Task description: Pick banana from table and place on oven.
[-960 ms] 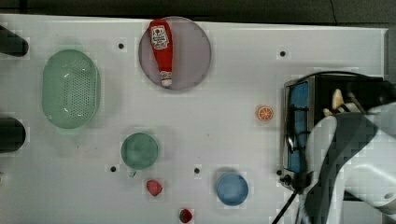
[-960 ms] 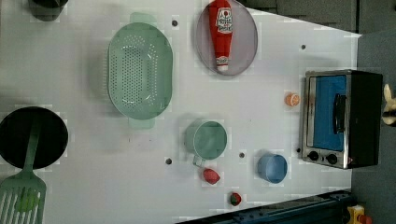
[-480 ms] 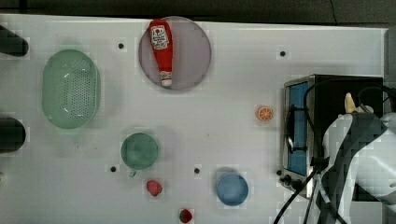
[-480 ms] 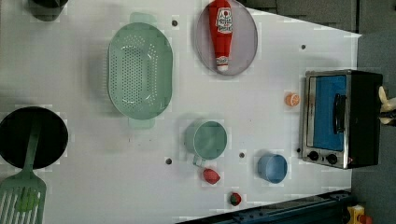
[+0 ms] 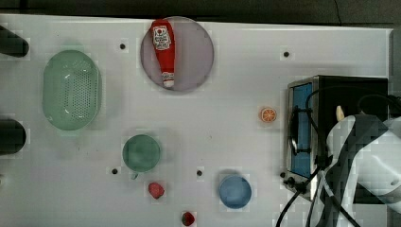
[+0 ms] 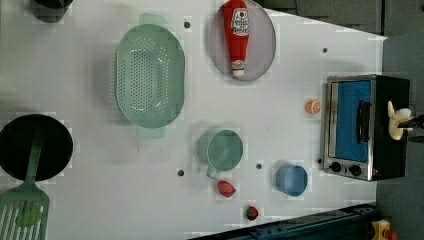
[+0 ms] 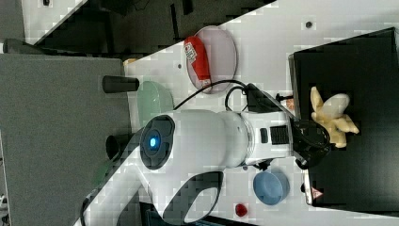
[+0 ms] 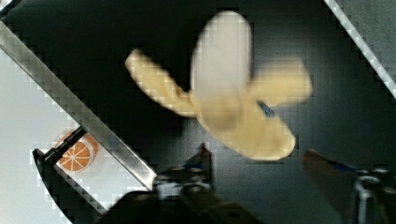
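The banana [image 8: 233, 93], pale cream-yellow with splayed peel flaps, lies on the black top of the oven [image 7: 367, 165]. It also shows as the banana [image 7: 334, 115], as the banana [image 6: 395, 120], and as a tip of the banana [image 5: 339, 112] beside the white arm. My gripper [image 8: 264, 163] hangs just over it, open, its fingers standing apart from it. The oven [image 6: 350, 125] stands at the right end of the white table [image 5: 227, 94] in the top view, its blue glass door facing the table.
A ketchup bottle [image 5: 163, 45] lies on a grey plate [image 5: 196, 52]. A green colander [image 5: 71, 90], green cup [image 5: 142, 152], blue cup [image 5: 235, 191], orange slice [image 5: 267, 114] and two small red pieces [image 5: 156, 190] dot the table. A black pan [image 6: 30, 147] is at the left view's left.
The gripper's fingers have spread apart and let go of the banana. The banana has shifted slightly and now rests on the oven top. The arm has drawn back a little.
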Controlling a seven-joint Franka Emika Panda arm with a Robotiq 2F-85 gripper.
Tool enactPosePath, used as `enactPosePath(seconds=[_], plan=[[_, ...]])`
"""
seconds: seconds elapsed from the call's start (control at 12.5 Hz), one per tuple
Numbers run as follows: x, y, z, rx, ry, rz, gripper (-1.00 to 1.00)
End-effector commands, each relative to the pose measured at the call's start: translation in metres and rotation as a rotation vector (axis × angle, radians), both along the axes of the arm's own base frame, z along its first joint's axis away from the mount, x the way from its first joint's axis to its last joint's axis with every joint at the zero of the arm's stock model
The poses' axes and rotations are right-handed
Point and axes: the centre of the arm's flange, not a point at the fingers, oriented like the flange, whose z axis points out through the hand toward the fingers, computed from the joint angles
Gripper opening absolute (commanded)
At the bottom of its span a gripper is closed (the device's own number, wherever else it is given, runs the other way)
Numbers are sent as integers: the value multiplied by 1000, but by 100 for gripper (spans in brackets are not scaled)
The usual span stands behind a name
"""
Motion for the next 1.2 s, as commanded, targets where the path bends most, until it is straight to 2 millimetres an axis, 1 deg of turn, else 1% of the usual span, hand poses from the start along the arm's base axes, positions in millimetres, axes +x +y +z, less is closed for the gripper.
enactPosePath(seconds=[0.08,0.16,0.24,0.32,0.4,0.48,0.56,0.64,0.72,0.8,0.88,0.96,1.04,1.12,1.2], plan=[[12,3,37,-31,-78,68,100],[15,3,51,-43,-98,78,100],[18,4,70,-52,-122,106,100],[21,9,93,-53,-142,145,100],[22,18,117,-45,-159,166,100],[23,31,139,-25,-169,180,100],[25,51,158,-2,-181,189,100],[29,75,175,20,-197,181,100],[32,103,187,48,-200,159,100],[33,134,194,83,-174,132,100],[31,167,197,119,-122,78,100],[36,267,213,126,-72,-97,100],[37,294,219,115,-85,-132,100],[37,315,224,107,-91,-142,100],[36,328,228,105,-100,-126,100]])
